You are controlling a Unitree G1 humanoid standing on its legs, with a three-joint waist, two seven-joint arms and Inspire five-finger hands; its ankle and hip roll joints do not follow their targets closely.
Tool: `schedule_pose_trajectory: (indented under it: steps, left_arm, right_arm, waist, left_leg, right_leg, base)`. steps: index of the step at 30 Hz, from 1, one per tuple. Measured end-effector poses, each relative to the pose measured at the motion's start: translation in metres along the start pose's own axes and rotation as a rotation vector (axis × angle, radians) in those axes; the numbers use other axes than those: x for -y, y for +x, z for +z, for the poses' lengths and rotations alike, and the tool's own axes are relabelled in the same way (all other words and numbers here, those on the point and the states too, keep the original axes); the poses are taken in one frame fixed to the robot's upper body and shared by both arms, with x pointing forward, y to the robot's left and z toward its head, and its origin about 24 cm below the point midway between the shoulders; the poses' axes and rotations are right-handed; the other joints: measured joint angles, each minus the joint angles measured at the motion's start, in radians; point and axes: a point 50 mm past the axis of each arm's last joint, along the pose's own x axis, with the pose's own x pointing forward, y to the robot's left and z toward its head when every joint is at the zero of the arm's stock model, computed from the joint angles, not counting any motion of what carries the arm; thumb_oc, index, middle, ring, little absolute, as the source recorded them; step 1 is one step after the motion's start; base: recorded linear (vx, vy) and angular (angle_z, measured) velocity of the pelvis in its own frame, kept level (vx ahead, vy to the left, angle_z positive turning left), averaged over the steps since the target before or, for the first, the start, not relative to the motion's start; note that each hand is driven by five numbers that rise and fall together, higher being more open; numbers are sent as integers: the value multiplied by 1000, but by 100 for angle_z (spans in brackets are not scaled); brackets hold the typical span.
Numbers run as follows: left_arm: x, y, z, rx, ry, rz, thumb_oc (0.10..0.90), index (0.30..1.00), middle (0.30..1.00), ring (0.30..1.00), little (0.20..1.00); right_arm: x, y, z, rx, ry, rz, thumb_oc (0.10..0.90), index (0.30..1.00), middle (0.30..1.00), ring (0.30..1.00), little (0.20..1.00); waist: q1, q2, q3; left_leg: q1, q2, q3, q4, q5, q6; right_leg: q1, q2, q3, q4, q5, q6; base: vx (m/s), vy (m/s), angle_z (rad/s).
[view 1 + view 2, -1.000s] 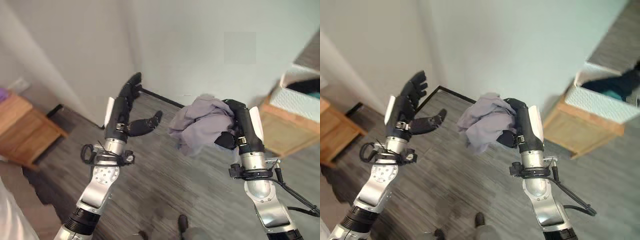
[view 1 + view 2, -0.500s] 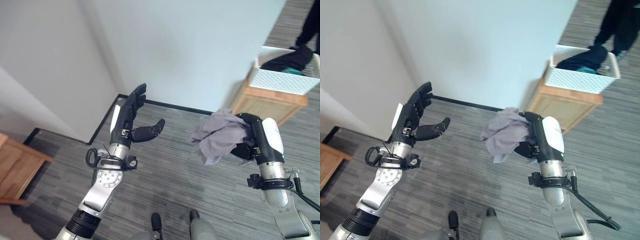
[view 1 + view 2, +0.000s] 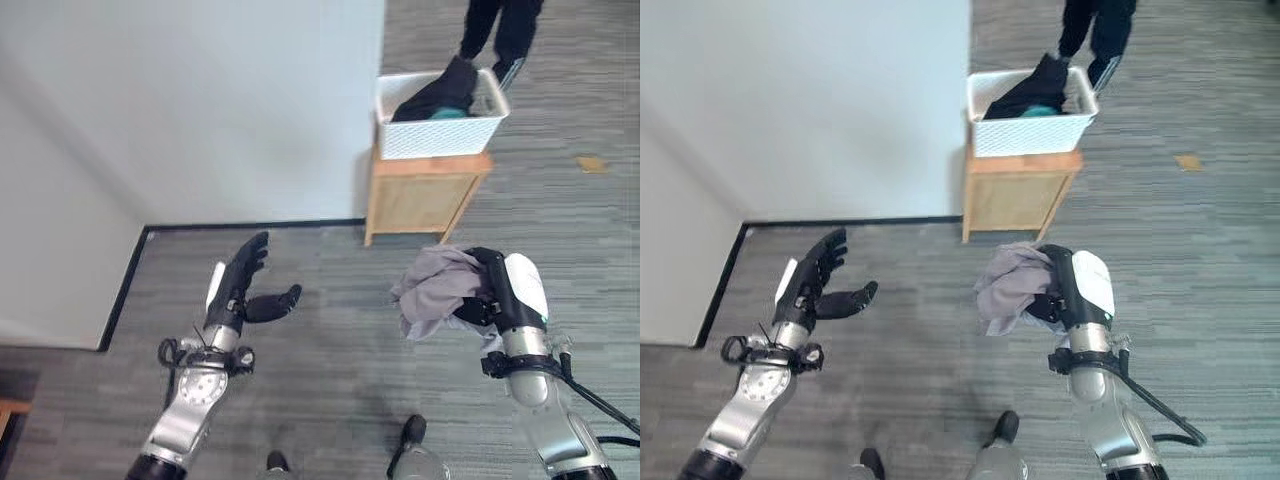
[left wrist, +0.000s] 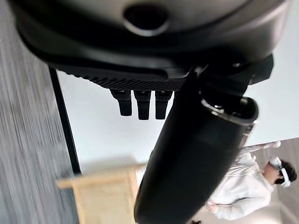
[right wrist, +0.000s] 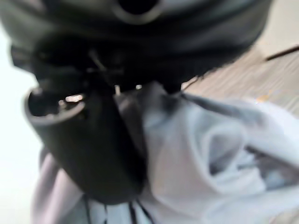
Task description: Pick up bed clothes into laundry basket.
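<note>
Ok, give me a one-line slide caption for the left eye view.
Right robot hand grips a bunched grey cloth while the left robot hand stays open, white laundry basket waiting on a wooden stand.

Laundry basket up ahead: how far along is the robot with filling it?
Partly there. The white laundry basket on the wooden stand already holds dark and teal clothes. The right hand grips a bunched grey garment above the floor, short of the basket. The left hand is open. Left: carrying the garment over and dropping it in.
</note>
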Motion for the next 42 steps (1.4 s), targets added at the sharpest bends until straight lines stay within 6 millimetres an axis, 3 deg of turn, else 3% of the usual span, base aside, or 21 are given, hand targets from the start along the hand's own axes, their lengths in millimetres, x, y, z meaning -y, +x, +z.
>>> schedule_pose_trajectory:
  steps: [2, 4, 7, 9, 12, 15, 18, 19, 20, 21, 23, 26, 27, 28, 29, 31, 34, 36, 37, 38, 42]
  left_arm:
    - [0, 4, 0, -12, -13, -4, 800, 900, 900, 900, 900]
    - [7, 9, 2, -6, -38, -19, 800, 900, 900, 900, 900]
    - [11, 13, 9, 24, -48, -28, 800, 900, 900, 900, 900]
    - [12, 15, 11, 35, -55, -10, 800, 900, 900, 900, 900]
    - [12, 15, 7, 18, -53, -4, 800, 900, 900, 900, 900]
    - [7, 15, -3, -22, -40, 20, 800, 900, 900, 900, 900]
    - [5, 11, -5, -30, -39, 38, 800, 900, 900, 900, 900]
    - [2, 7, -7, -39, -33, 43, 800, 900, 900, 900, 900]
    - [-2, 6, -6, -36, -20, 53, 800, 900, 900, 900, 900]
    - [-6, 6, -4, -28, -10, 63, 800, 900, 900, 900, 900]
    - [-12, 11, 1, -14, 8, 78, 800, 900, 900, 900, 900]
    - [-9, 18, 9, 14, 12, 62, 800, 900, 900, 900, 900]
    - [-7, 20, 12, 24, 11, 56, 800, 900, 900, 900, 900]
    - [1, 27, 21, 54, 21, 20, 800, 900, 900, 900, 900]
    - [3, 30, 26, 80, 33, 9, 800, 900, 900, 900, 900]
    - [12, 39, 43, 143, 37, -16, 800, 900, 900, 900, 900]
    - [16, 45, 54, 184, 32, -31, 800, 900, 900, 900, 900]
    - [16, 45, 54, 187, 35, -28, 800, 900, 900, 900, 900]
    - [14, 45, 53, 182, 43, -26, 800, 900, 900, 900, 900]
    - [11, 43, 50, 171, 48, -21, 800, 900, 900, 900, 900]
    - [16, 28, 26, 84, -8, 1, 800, 900, 900, 900, 900]
  right_arm:
    - [-1, 5, 6, 21, 20, 0, 400, 300, 300, 300, 300]
    - [5, 9, 8, 37, 10, -10, 400, 300, 300, 300, 300]
    - [5, 10, 8, 30, 9, -14, 400, 300, 300, 300, 300]
    - [3, 14, 13, 47, 27, -20, 400, 300, 300, 300, 300]
    - [-13, 10, 10, 17, 47, 35, 400, 300, 300, 300, 300]
    - [-31, 4, 2, -24, 57, 122, 400, 300, 300, 300, 300]
    - [-38, -4, -3, -68, 99, 145, 400, 300, 300, 300, 300]
    - [-42, -9, -6, -91, 123, 162, 400, 300, 300, 300, 300]
    - [-45, -10, -4, -92, 136, 170, 400, 300, 300, 300, 300]
    - [-46, -8, -1, -85, 149, 167, 400, 300, 300, 300, 300]
    - [-46, -5, 4, -72, 171, 155, 400, 300, 300, 300, 300]
    - [-42, -2, 8, -54, 177, 150, 400, 300, 300, 300, 300]
    - [-41, 0, 10, -44, 179, 148, 400, 300, 300, 300, 300]
    - [-35, 0, 14, -33, 181, 125, 400, 300, 300, 300, 300]
    - [-30, 3, 18, -12, 182, 105, 400, 300, 300, 300, 300]
    - [-7, 14, 33, 72, 186, 0, 400, 300, 300, 300, 300]
    - [8, 20, 38, 110, 159, -45, 400, 300, 300, 300, 300]
    - [16, 20, 36, 111, 148, -76, 400, 300, 300, 300, 300]
    - [20, 21, 34, 105, 143, -114, 400, 300, 300, 300, 300]
    - [21, 20, 34, 102, 137, -119, 400, 300, 300, 300, 300]
    - [27, 24, 37, 125, 110, -145, 400, 300, 300, 300, 300]
  waist:
    - [6, -28, -11]
    - [-4, -37, -9]
    - [0, -58, 1]
    - [25, -57, 8]
    - [36, -34, 14]
    - [80, 18, 13]
    - [90, 25, 16]
    - [91, 17, 14]
    - [112, -21, 7]
    - [123, -41, 8]
    - [130, -71, 7]
    - [126, -57, 10]
    - [109, -50, 11]
    - [62, -54, 13]
    - [59, -59, 13]
    - [15, -17, 31]
    - [-16, -10, 39]
    - [-23, -12, 40]
    - [-9, -34, 36]
    - [1, -58, 34]
    - [43, -56, 11]
  left_leg:
    - [-129, 79, -86, 292, 40, 15]
    - [-275, 58, -169, 509, 17, -28]
    - [-392, -78, -185, 580, -87, -28]
    - [-450, -200, -148, 387, -128, 4]
    - [-456, -266, -84, 101, -87, 22]
    - [-461, -260, -78, -132, 4, -17]
    - [-457, -226, -52, -143, 25, -20]
    - [-428, -220, -27, -125, 98, 40]
    - [-425, -251, -17, -99, 136, 56]
    - [-428, -270, -15, -80, 134, 60]
    - [-425, -320, -5, -56, 91, 136]
    - [-341, -358, -32, -72, 35, 193]
    - [-313, -363, -48, -78, 18, 190]
    - [-246, -378, -108, -112, 23, 187]
    - [-212, -386, -118, -129, 12, 199]
    - [-173, -376, -186, -155, 8, 195]
    - [-139, -368, -211, -166, 0, 190]
    - [-103, -347, -217, -168, -34, 146]
    - [-73, -350, -213, -168, -58, 111]
    - [-42, -362, -211, -168, -73, 90]
    - [-25, -303, -124, -60, -146, 60]
  right_leg:
    - [2, 46, 27, 5, -32, -52]
    - [56, 65, 31, -37, -45, -82]
    - [143, 65, 42, -102, -58, -100]
    - [164, 56, 67, -147, -44, -85]
    - [228, 74, 76, -215, -49, -77]
    - [276, 113, 100, -218, -86, -56]
    - [353, 118, 108, -226, -167, -31]
    - [395, 103, 102, -209, -201, 9]
    - [396, 52, 122, -202, -231, 8]
    - [395, 28, 125, -196, -233, 16]
    - [405, -20, 107, -182, -209, 29]
    - [333, -63, 104, 90, -182, 126]
    - [295, -73, 127, 231, -157, 155]
    - [190, -114, 155, 527, -131, 196]
    - [123, -126, 192, 598, -150, 199]
    - [-67, -112, 182, 668, -246, 132]
    - [-163, -82, 164, 479, -247, 98]
    - [-150, -35, 139, 162, -181, 28]
    - [-127, -15, 122, -19, -33, 3]
    - [-109, -23, 115, -24, 112, -42]
    - [50, 58, 174, -221, 172, -85]
  base:
    - [88, -424, -70]
    - [106, -201, -29]
    - [66, -57, -11]
    - [269, 9, -37]
    - [454, 19, -12]
    - [375, 17, -24]
    - [550, 73, 0]
    - [556, 71, -21]
    - [560, 73, -42]
    - [386, 57, -49]
    - [436, 102, -14]
    - [374, 213, 16]
    - [239, 168, 102]
    - [182, 93, 104]
    - [184, 83, 87]
    - [113, -35, 77]
    - [146, -131, 77]
    - [145, -139, 56]
    - [94, -81, 26]
    - [123, -92, -6]
    - [114, -92, -41]
